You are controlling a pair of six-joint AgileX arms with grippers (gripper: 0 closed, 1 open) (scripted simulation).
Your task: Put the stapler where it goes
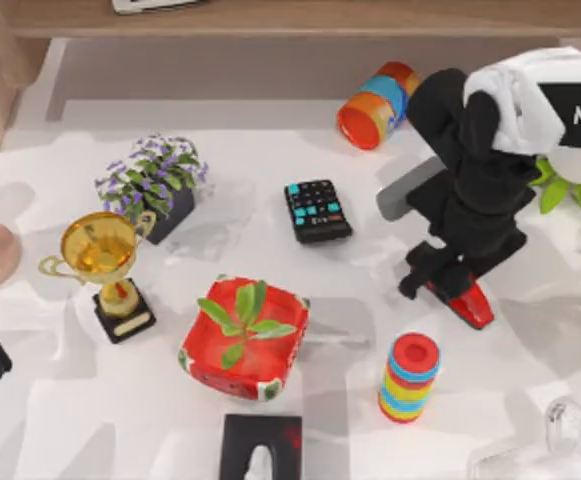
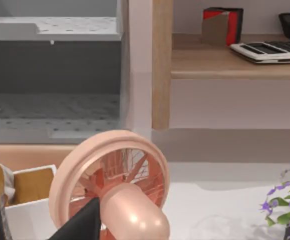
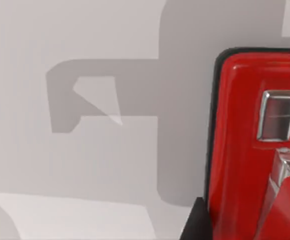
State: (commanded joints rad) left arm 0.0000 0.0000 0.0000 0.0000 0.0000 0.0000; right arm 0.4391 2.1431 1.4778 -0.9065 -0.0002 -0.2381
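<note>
Reaching down at the right of the top view, the right gripper (image 1: 440,280) sits directly over the stapler (image 1: 467,303), whose red tip projects from beneath the black fingers toward the lower right of the frame. Whether those fingers are parted or closed on it cannot be told — they cover most of the body. The right wrist view shows the stapler (image 3: 244,150) close below, silver mark uppermost, lying on the white table (image 1: 350,350). Nearby items: a stack of coloured rings (image 1: 409,377) just below, a black remote (image 1: 317,210) well to its left. The left arm is parked at the left edge.
</note>
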